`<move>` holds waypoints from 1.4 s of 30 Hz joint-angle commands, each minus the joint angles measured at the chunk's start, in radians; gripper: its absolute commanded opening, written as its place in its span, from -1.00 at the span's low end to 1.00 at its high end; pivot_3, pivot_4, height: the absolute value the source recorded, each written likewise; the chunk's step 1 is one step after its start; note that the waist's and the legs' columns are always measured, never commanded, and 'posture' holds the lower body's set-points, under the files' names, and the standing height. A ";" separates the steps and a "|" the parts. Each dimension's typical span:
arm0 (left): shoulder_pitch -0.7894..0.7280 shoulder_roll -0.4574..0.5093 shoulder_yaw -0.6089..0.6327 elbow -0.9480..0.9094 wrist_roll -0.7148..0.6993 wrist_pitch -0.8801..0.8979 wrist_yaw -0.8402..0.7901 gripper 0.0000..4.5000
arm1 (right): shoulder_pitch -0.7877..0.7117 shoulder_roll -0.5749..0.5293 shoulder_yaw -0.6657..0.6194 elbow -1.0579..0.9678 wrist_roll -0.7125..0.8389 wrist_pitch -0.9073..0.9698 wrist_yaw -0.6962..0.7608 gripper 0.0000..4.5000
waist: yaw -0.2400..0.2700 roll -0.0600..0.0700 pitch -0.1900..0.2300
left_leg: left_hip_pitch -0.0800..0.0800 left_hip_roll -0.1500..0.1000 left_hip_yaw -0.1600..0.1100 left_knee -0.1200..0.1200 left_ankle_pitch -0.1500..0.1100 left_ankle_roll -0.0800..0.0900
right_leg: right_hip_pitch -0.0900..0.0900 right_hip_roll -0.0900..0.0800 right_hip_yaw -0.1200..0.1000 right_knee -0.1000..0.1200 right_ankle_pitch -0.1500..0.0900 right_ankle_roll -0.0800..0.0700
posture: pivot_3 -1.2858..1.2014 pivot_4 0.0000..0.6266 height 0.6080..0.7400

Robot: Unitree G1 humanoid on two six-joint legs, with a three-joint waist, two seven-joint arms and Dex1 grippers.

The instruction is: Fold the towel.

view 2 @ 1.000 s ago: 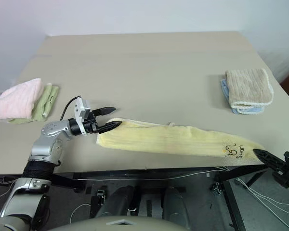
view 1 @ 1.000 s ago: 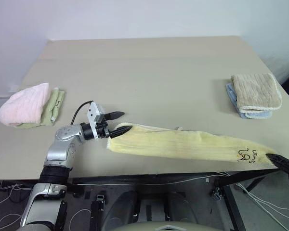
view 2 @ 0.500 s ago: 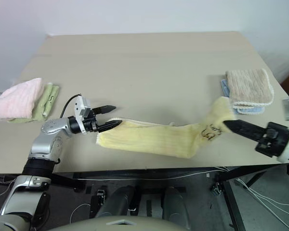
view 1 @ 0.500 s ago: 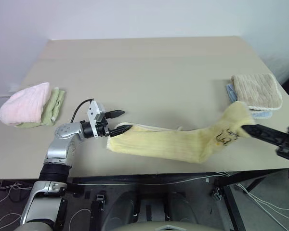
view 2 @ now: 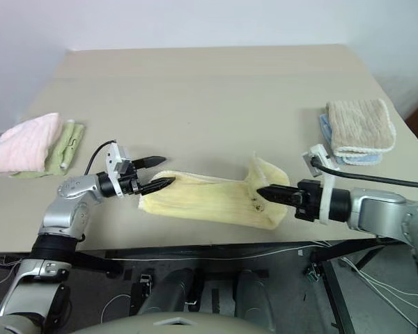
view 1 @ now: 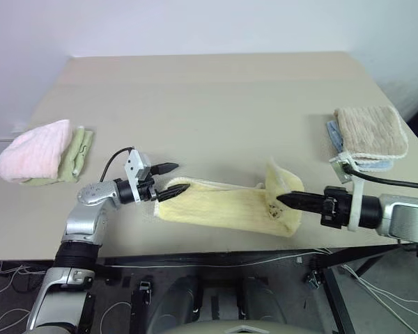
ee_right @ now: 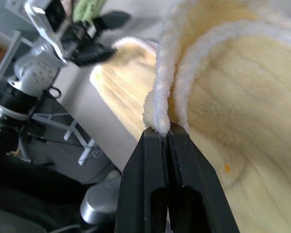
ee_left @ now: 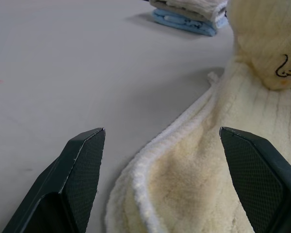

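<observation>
the right end effector (view 2: pixel 265 192) is pinched tight on the logo end of the towel (view 1: pixel 219 206) and has carried it in from the counter's right front corner, where that end lay flat a second ago, toward the middle. the cloth now rises in a peak at the grip and doubles back over itself, so the towel's footprint on the counter (view 1: pixel 209 104) is much shorter than before. that reads as the first fold being well under way, with the lifted end not yet laid down on the far end.

the left end effector (view 1: pixel 168 178) has not moved; its fingers (ee_left: pixel 82 167) stand wide, one on each side of the towel's back edge at its left end, with nothing gripped, the lower one resting on the cloth.

the towel lies along the front edge of the counter, close to the drop. the beige folded towel (view 1: pixel 370 132) on its blue cloth sits well apart at the right, and the pink towel (view 1: pixel 35 151) well apart at the left. the whole middle and back of the counter is bare, so there is room to swing the raised end across.
</observation>
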 commanded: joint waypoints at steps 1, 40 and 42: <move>-0.004 0.016 0.016 -0.044 -0.006 0.000 0.007 0.76 | -0.047 0.028 0.038 -0.023 -0.006 0.012 -0.001 -0.99 | 0.001 0.000 0.000 | 0.000 0.000 0.000 0.000 0.000 0.000 | 0.000 0.000 0.000 0.001 0.000 0.000 | 0.03 -0.52 1.00; 0.055 0.069 0.046 -0.123 -0.026 0.035 0.031 0.76 | -0.146 0.167 0.218 -0.004 -0.238 0.070 0.195 -0.73 | 0.003 0.000 0.000 | -0.001 -0.001 0.000 0.001 0.000 0.000 | -0.005 0.000 0.000 0.001 0.000 0.000 | 0.03 -0.52 1.00; 0.063 0.070 0.049 -0.130 -0.026 0.037 0.036 0.76 | -0.151 0.182 0.209 0.005 -0.236 0.072 0.193 -0.45 | 0.001 0.000 0.000 | -0.001 -0.001 0.000 0.001 0.000 0.000 | -0.005 0.000 0.000 0.001 0.002 0.002 | 0.03 -0.52 1.00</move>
